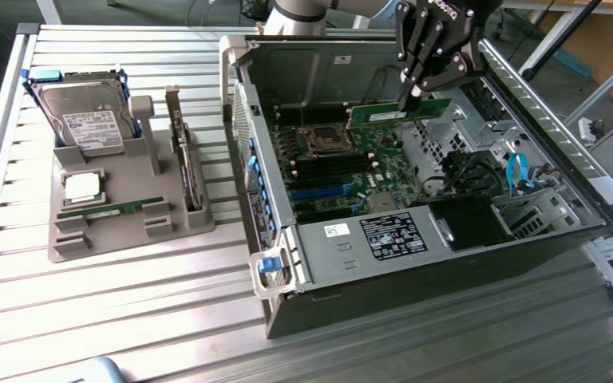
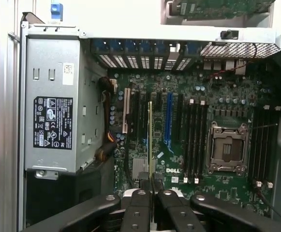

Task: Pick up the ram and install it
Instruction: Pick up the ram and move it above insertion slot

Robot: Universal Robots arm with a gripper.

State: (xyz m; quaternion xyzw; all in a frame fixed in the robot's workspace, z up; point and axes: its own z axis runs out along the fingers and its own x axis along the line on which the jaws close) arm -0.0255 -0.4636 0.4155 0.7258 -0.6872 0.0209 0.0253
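— Two views; what does each one give you?
— The exterior view gives me the whole open metal computer case [image 1: 424,239] on the slatted table [image 1: 125,319], with the grey tray [image 1: 125,239] and its hard drive [image 1: 83,116] off to that view's left. The wrist view gives me the green motherboard [image 2: 227,106] face-on, with its black slots.
— And the ram [image 1: 386,116]?
— My gripper [image 1: 414,97] is clamped on it. It's a thin green stick, hanging inside the case above the motherboard. From the wrist I see it edge-on between the black fingers [image 2: 139,212].
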